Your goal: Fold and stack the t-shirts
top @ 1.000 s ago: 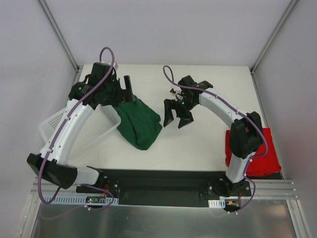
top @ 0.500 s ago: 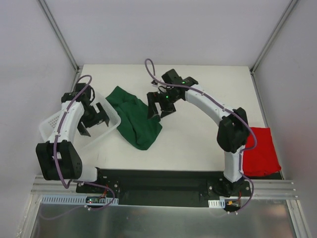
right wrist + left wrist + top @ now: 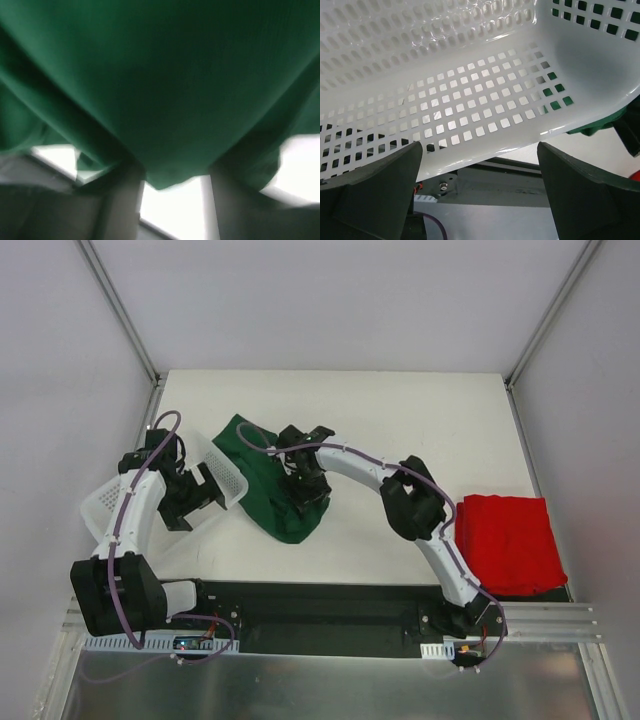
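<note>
At the right near edge of the tabletop (image 3: 400, 410), one red t-shirt (image 3: 510, 540), folded into a flat square and lying well apart from everything else. Looks finished, and probably marks the base of the stack.

Left of centre, a green t-shirt (image 3: 270, 505), crumpled in a loose heap with one edge just beside the white basket (image 3: 110, 495). No fold in it yet, not even spread flat.

Down onto that heap, the right gripper (image 3: 305, 488), reaching far across from its own side. From the wrist view, green cloth filling nearly everything, bulging down between fingers (image 3: 125, 200) held partway apart, a strip of bright tabletop showing in the gap. Cannot tell whether cloth is actually pinched or only pressed on.

Over the basket, the left gripper (image 3: 480, 200) — jaws spread wide, holding nothing. Perforated basket floor bare as far as that wrist view reaches, so likely no further shirts waiting inside.

Judged from all this: roughly half done. Left to do — spread the green shirt, fold it, carry it across and set it on the red one.
</note>
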